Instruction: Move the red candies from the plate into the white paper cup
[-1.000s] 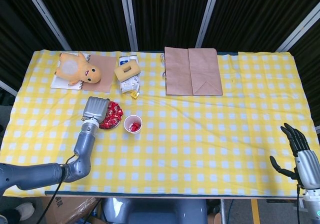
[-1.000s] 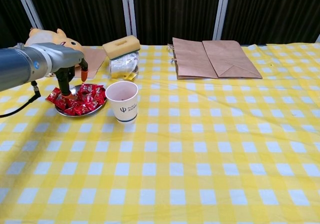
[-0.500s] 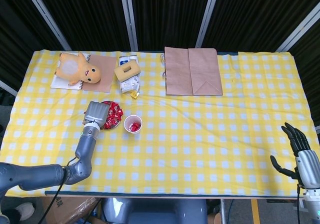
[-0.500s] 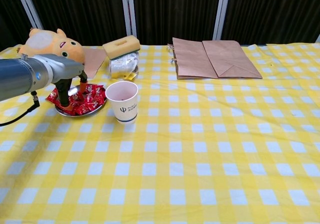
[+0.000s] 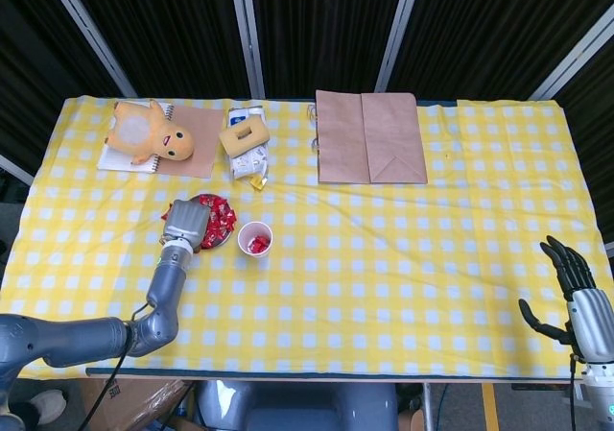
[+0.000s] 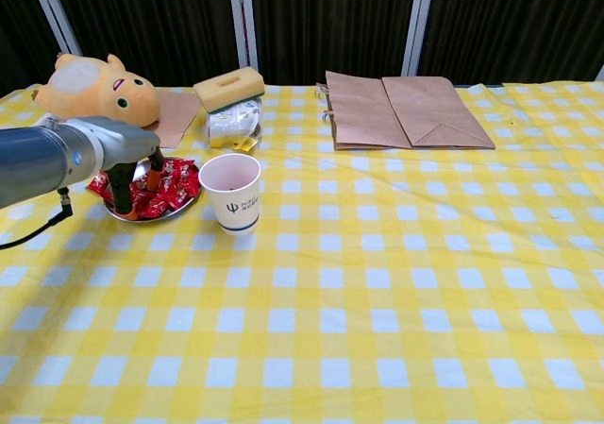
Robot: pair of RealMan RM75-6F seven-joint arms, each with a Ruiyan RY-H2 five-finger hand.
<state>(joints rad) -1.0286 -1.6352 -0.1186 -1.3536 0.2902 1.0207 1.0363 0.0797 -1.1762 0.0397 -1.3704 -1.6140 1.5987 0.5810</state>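
A metal plate [image 6: 129, 215] piled with red candies [image 6: 174, 179] stands at the left of the table, also seen as the plate [image 5: 223, 240] in the head view. My left hand [image 6: 129, 160] hangs over the plate's left side, its orange-tipped fingers [image 6: 119, 194] lowered among the candies; whether they pinch one is hidden. From the head camera the left hand [image 5: 186, 222] covers the plate's left half. The white paper cup [image 6: 231, 191] stands just right of the plate and holds a few red candies [image 5: 256, 245]. My right hand [image 5: 574, 293] hangs above the far right table edge, fingers spread and holding nothing.
A yellow plush toy [image 6: 92, 85] lies on a notebook behind the plate. A sponge on a white packet [image 6: 229, 103] sits behind the cup. A flat brown paper bag [image 6: 406, 110] lies at the back centre. Yellow checked cloth [image 6: 377, 301] covers the table.
My left hand has dropped lower and drawn slightly nearer, bringing its fingers down into the candies on the plate. The right hand has not moved.
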